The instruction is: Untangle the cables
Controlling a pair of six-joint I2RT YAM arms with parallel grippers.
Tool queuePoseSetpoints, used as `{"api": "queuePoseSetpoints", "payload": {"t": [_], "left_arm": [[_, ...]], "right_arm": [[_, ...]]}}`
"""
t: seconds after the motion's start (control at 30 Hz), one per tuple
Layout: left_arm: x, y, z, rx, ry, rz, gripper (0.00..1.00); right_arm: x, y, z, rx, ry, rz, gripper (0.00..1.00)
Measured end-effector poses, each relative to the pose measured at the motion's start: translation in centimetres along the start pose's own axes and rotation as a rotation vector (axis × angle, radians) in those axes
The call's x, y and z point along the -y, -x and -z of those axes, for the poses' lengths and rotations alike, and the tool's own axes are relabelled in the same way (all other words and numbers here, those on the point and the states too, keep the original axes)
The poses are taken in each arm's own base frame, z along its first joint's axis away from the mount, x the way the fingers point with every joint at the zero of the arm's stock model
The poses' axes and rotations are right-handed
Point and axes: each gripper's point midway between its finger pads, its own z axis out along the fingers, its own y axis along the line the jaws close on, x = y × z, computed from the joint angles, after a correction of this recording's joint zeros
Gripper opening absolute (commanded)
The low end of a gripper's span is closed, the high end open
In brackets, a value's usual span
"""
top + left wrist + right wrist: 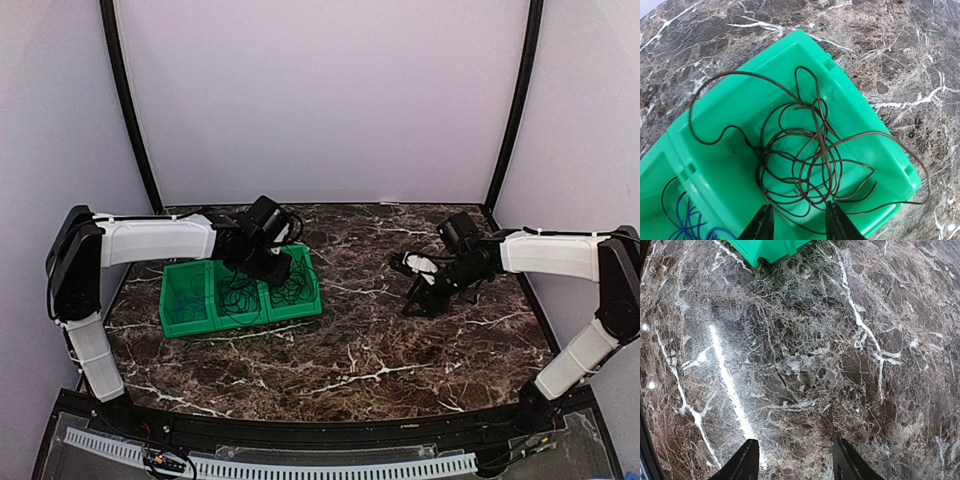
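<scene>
Two claws, both released: my right gripper (796, 462) hangs over the bare marble table (790, 365), and my left gripper (799, 225) sits just above the brown cable (807, 162), knotted in an end compartment of the green bin (850, 100). I should pinch one outer loop — not the core — and lift slowly. Farther in, the crossings overlap and I cannot trace the ends — the neighbouring blue cable (685, 225) is cut off.

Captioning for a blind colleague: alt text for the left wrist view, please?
A tangled coil of thin brown wire lies in one compartment of a green plastic bin, loops spilling over its rim. The left tool hovers open above it.
</scene>
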Motion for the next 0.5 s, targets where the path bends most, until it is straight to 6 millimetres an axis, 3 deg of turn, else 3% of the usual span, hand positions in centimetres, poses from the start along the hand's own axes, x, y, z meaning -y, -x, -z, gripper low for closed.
{"api": "queuePoseSetpoints", "payload": {"t": [0.3,0.4,0.5], "left_arm": [[-0.8,3.0,8.0,0.146,-0.037,0.06,0.53],[0.4,3.4,9.2,0.181,-0.079,0.086,0.56],[2.9,3.2,9.2,0.193,-0.123,0.093,0.56]], "right_arm": [[0.0,-0.2,-0.2,-0.008,0.006,-0.005,0.53],[0.0,-0.4,-0.4,-0.013,0.009,-0.007,0.53],[0.0,-0.4,-0.4,-0.013,0.009,-0.007,0.53]]}}
